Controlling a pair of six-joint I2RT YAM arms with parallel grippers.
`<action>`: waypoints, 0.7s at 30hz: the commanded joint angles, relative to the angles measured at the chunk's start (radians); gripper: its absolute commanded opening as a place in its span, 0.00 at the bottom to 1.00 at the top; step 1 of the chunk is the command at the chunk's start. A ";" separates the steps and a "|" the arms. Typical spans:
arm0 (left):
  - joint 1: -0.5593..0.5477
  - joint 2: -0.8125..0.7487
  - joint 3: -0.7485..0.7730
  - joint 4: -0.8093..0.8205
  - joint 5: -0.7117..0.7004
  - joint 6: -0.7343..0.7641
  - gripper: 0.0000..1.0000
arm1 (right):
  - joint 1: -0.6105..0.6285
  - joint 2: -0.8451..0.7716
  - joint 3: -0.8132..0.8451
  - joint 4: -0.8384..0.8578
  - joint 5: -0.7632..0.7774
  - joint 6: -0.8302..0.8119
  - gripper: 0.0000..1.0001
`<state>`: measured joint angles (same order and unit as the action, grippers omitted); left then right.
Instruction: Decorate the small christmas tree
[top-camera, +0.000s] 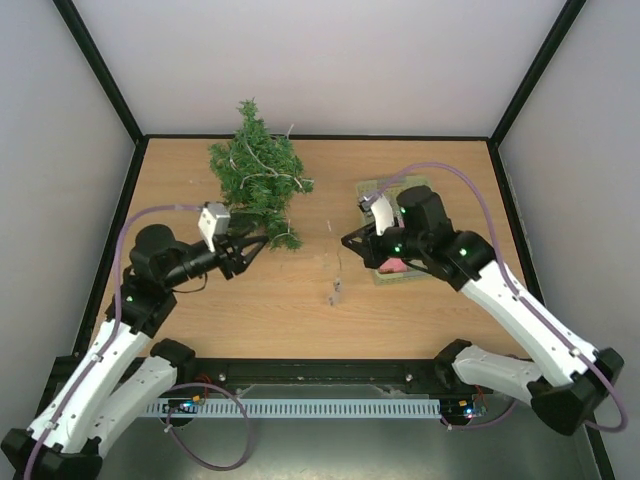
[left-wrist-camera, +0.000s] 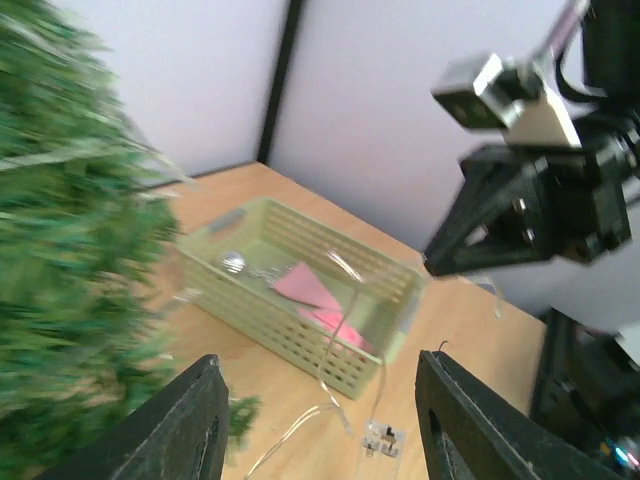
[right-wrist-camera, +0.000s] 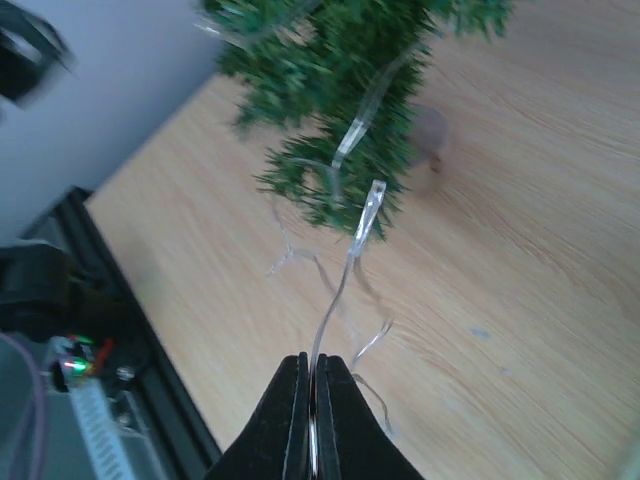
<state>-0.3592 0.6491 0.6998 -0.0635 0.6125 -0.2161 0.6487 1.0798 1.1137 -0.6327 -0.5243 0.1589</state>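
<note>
Spanning the enclosure, the light-brown wooden bench (top-camera: 400, 320) carries the small dark green bristly christmas tree (top-camera: 258, 175) toward its far side, left of centre. The pale green slotted plastic basket (left-wrist-camera: 262, 335) sits to the tree's right, well apart, holding flat pink pieces (left-wrist-camera: 300, 285) and a small silver ball (left-wrist-camera: 233, 262). The left tool (top-camera: 255, 245) hovers just beside the tree's near branches, its fingers apart with nothing gripped. The right tool (right-wrist-camera: 313, 400), near the basket's left edge, is pinched together on a thin clear light string (right-wrist-camera: 345, 270) that runs to the tree's branches.
</note>
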 joint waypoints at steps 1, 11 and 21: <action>-0.137 0.034 -0.058 0.098 0.041 0.104 0.53 | 0.005 -0.116 -0.088 0.195 -0.159 0.100 0.02; -0.496 0.187 -0.073 0.290 -0.230 0.190 0.53 | 0.006 -0.232 -0.275 0.594 -0.257 0.376 0.02; -0.520 0.260 -0.058 0.371 -0.328 0.279 0.53 | 0.008 -0.217 -0.296 0.714 -0.266 0.471 0.02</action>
<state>-0.8703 0.9016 0.6376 0.2237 0.3264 -0.0032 0.6495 0.8646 0.8303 -0.0444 -0.7658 0.5694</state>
